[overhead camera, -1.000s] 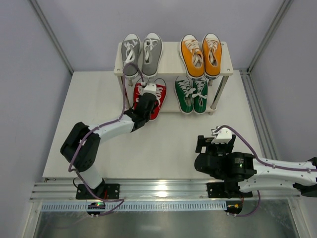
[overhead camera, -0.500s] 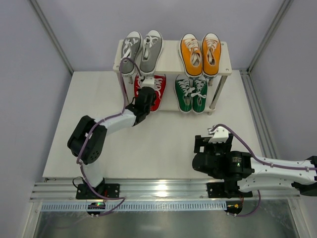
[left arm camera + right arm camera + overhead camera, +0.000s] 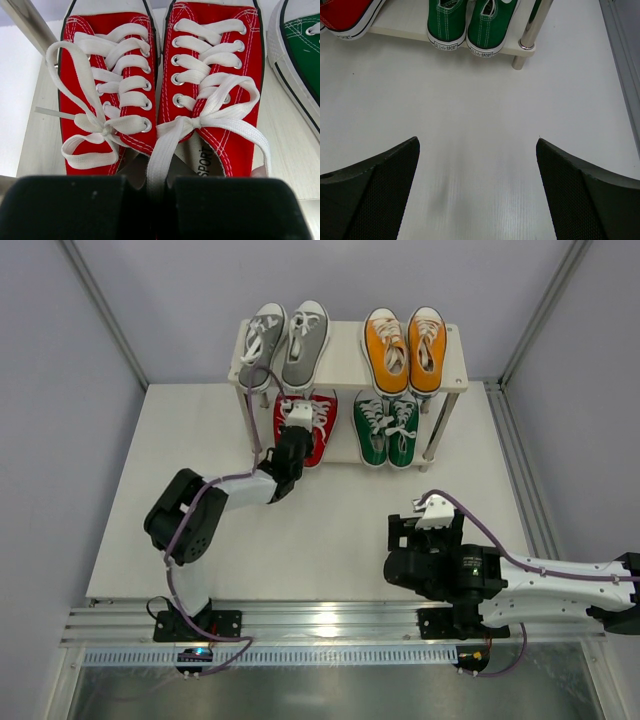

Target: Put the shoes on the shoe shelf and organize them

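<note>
Left gripper [image 3: 297, 420]: closed at red pair [image 3: 212, 65] heels, left end of shoe shelf [image 3: 345, 355] lower board; shelving not yet complete, a lace between its fingers.

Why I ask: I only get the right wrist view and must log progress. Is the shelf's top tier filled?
Observer: Yes, the grey pair and the orange pair sit on the top board of the shoe shelf.
Operator: And the red pair?
Observer: Both its shoes stand side by side on the lower board, left of the green pair.
Operator: The left gripper?
Observer: Shut, its tips at the red pair's heels.
</note>
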Available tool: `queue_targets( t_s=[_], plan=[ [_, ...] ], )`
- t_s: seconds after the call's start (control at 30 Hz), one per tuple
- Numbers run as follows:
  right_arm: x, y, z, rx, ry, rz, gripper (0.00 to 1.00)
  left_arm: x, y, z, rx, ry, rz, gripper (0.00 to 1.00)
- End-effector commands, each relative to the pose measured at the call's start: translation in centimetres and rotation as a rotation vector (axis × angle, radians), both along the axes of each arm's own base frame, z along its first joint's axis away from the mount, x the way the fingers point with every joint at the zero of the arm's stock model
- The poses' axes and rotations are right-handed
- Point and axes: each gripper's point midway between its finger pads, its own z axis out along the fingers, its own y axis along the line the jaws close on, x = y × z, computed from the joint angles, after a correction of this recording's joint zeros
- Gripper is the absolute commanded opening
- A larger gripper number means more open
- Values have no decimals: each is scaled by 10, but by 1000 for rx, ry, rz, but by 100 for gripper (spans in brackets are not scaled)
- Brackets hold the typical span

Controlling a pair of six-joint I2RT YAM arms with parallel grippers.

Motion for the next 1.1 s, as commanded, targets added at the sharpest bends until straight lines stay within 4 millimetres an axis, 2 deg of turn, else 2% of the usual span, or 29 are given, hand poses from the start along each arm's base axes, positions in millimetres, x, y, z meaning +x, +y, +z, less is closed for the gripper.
queue_targets(
  t_s=[0.0,0.23,0.27,0.33,0.37,0.47,0.57,0.63,0.73,0.77,0.93,1.0,1.07],
  plan=[
    [1,7,10,39,-11,4,97,24,-7,66,-146,-280,4,0],
    [1,7,8,34,-9,10,97,27,-11,63,-126,-275,-14,1],
    [1,7,9,39,-10,9,97,27,-11,65,-125,-278,-15,12],
    [1,7,8,34,-10,7,97,26,-10,72,-126,-288,-19,23],
    [1,7,8,39,-11,10,97,25,-10,75,-127,-292,-19,34],
    [1,10,8,40,-12,17,97,20,-5,84,-144,-307,-10,48],
    [1,13,7,39,-14,25,97,11,1,91,-160,-312,5,52],
    [2,14,7,39,-17,27,97,0,3,106,-182,-330,7,53],
    [2,15,4,34,-18,30,98,-22,1,111,-180,-336,3,56],
    [3,17,5,43,-20,34,97,-34,4,125,-197,-360,-2,57],
    [4,23,4,57,-32,43,98,-86,-12,158,-220,-384,-74,62],
    [4,26,1,74,-34,44,98,-107,-8,166,-226,-356,-86,64],
    [4,27,-2,90,-35,41,98,-119,1,168,-232,-308,-85,64]
  ],
)
